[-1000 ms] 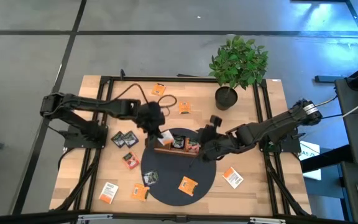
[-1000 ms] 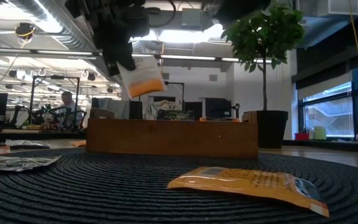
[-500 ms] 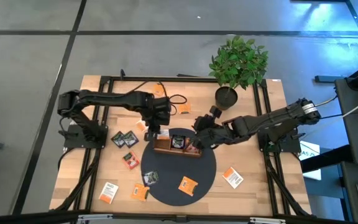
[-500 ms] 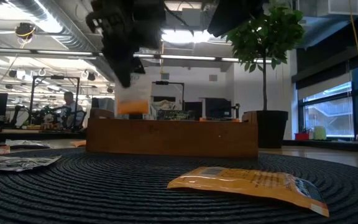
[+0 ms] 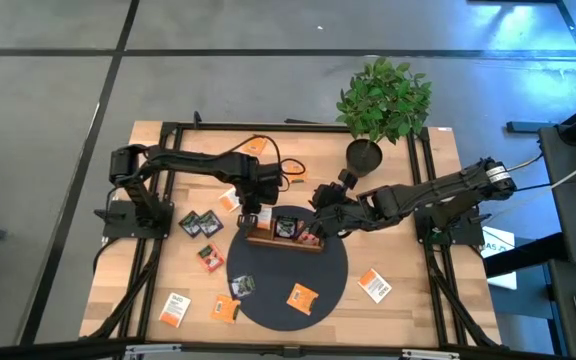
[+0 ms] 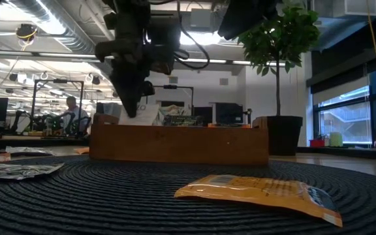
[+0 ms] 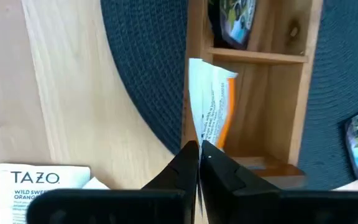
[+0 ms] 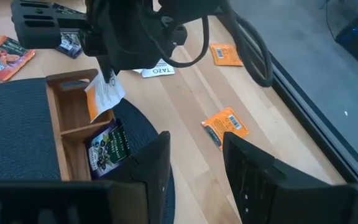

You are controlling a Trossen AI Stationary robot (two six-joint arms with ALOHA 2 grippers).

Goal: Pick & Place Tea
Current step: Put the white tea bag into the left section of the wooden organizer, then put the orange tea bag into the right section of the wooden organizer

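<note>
We saw the left gripper (image 7: 197,149) pinched shut on a white-and-orange tea sachet (image 7: 209,102), its lower edge inside the end compartment of the brown wooden tray (image 7: 306,93) – released tilted, it could catch the tray wall. The right gripper (image 8: 194,162) waited beside the tray, fingers apart, empty.

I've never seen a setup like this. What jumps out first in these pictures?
The left claw pinches a white-and-orange tea bag and holds it over the end compartment of a wooden tray that sits on a round dark mat. The right claw hangs open over the tray's other end. A potted plant stands at the table's far edge, with more tea bags scattered around.
</note>
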